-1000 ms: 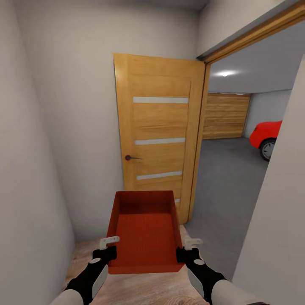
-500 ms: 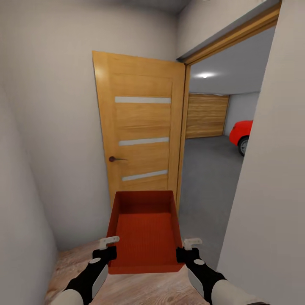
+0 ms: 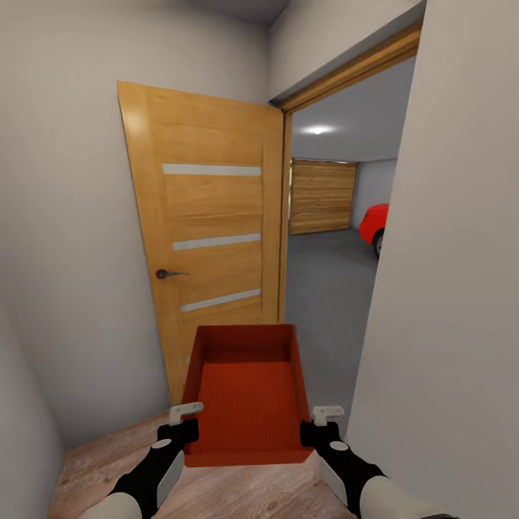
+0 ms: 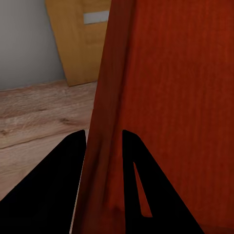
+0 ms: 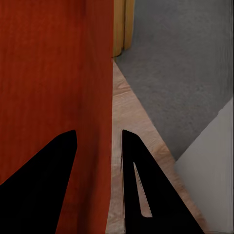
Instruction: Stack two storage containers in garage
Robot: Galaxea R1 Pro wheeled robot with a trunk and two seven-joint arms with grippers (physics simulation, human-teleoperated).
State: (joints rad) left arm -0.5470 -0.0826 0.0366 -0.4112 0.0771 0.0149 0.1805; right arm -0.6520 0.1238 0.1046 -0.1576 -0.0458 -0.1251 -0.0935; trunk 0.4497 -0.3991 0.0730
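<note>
I hold one orange-red storage container (image 3: 246, 393) level in front of me, open top up and empty. My left gripper (image 3: 184, 422) is shut on its left wall (image 4: 105, 131), and my right gripper (image 3: 317, 425) is shut on its right wall (image 5: 100, 122). Through the doorway ahead I see the garage with its dark grey floor (image 3: 324, 288) and part of the red car (image 3: 375, 225). The second container is out of view.
An open wooden door (image 3: 209, 238) stands against the left wall beside the doorway. A pale wall (image 3: 454, 288) rises close on my right. Light wood plank flooring (image 3: 115, 461) lies under me. A wooden garage door (image 3: 322, 196) closes the far end.
The whole view has swung to the right, so the door, doorway and car have slid left in the picture. The container and both grippers hold the same pose.
</note>
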